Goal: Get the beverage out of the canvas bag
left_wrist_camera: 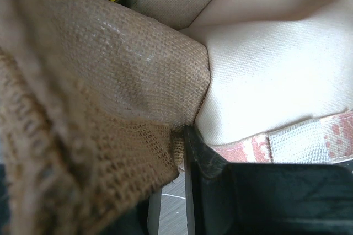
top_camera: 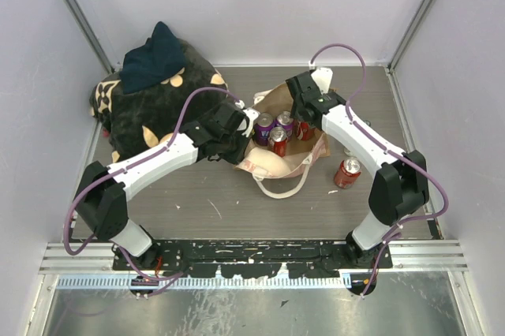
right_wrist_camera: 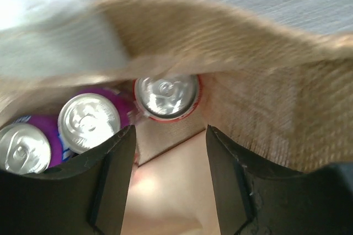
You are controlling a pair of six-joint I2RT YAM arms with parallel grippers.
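Observation:
The tan canvas bag [top_camera: 276,166] stands open mid-table with its cream handle toward the front. Inside it stand two purple cans [top_camera: 263,126] and red cans [top_camera: 278,140]. My left gripper [top_camera: 239,136] is shut on the bag's left rim; in the left wrist view the burlap [left_wrist_camera: 99,97] is pinched between the jaws of my left gripper [left_wrist_camera: 177,155]. My right gripper [top_camera: 304,112] is open and empty over the bag's mouth. In the right wrist view my right gripper [right_wrist_camera: 170,138] has its jaws wide apart just short of a red can's top [right_wrist_camera: 167,96], with purple cans [right_wrist_camera: 88,122] to the left.
Another red can [top_camera: 347,172] lies on the table to the right of the bag. A black bundle with tan flower marks [top_camera: 158,111] and a navy cloth [top_camera: 154,58] sit at the back left. Walls close in the table on three sides.

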